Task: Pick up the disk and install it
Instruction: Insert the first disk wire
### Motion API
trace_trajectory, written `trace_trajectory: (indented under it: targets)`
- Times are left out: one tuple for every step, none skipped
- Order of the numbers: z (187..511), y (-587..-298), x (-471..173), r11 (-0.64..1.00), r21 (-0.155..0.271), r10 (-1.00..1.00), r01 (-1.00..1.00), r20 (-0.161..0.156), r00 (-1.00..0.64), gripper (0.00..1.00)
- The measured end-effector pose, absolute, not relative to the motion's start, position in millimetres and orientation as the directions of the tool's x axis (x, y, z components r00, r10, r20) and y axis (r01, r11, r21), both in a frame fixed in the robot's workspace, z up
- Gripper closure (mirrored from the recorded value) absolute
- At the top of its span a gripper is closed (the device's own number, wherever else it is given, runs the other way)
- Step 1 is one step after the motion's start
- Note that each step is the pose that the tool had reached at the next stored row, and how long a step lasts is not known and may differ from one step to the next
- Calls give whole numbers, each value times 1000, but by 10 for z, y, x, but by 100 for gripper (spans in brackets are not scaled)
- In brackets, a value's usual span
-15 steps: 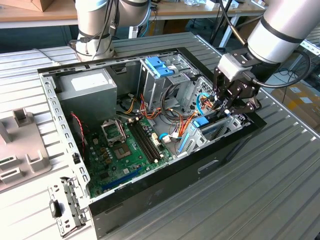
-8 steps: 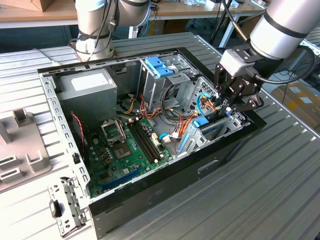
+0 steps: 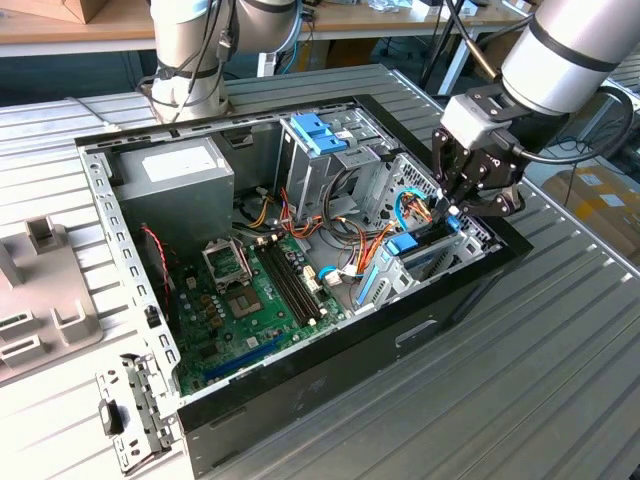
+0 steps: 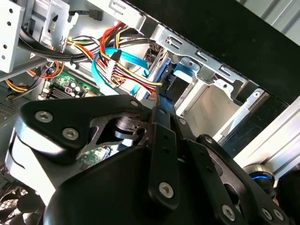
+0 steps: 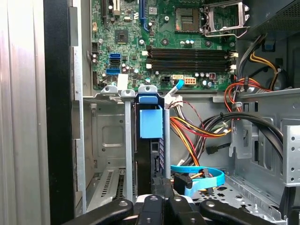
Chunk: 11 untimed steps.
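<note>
Disk (image 5: 150, 140) on edge in bay, jaws nearly shut at its end

Ribbed matt metal table (image 3: 560, 340); glossy blue plastic rail on disk (image 5: 151, 122).

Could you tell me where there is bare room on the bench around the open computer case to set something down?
The ribbed bench lies bare in front of the computer case. Inside, it is crowded: bundled cables, and the gripper over the drive bay.

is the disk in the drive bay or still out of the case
In. In the first wrist view the disk stands on edge between the drive bay's metal rails, with the gripper at its end.
</note>
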<state>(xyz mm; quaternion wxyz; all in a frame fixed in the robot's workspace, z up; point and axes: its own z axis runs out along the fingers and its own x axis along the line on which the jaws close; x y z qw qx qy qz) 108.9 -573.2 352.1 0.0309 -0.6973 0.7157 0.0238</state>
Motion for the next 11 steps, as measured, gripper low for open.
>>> trace_trajectory:
  targets:
    - [3513, -5733, 1090, 26, -8, -997, -1000, -78, -26, 89]
    - [3504, -5733, 1094, 26, -6, -997, -1000, -78, -26, 89]
    - [3496, -5733, 1099, 26, -4, -997, -1000, -78, -26, 89]
    - [3482, -5733, 1112, 26, -1, -997, -1000, -77, -26, 89]
    - [3476, -5733, 1119, 26, 0, -997, -1000, -77, -26, 89]
    - [3471, -5733, 1123, 26, 1, -997, -1000, -77, -26, 89]
    - [3461, -5733, 1129, 26, 2, -997, -1000, -77, -26, 89]
    - [3455, -5733, 1132, 26, 3, -997, -1000, -77, -27, 89]
    - [3452, -5733, 1132, 26, 4, -997, -1000, -77, -27, 89]
    - [3448, -5735, 1133, 26, 4, -997, -1000, -77, -27, 89]
    - [3446, -5736, 1133, 26, 4, -997, -1000, -77, -27, 89]
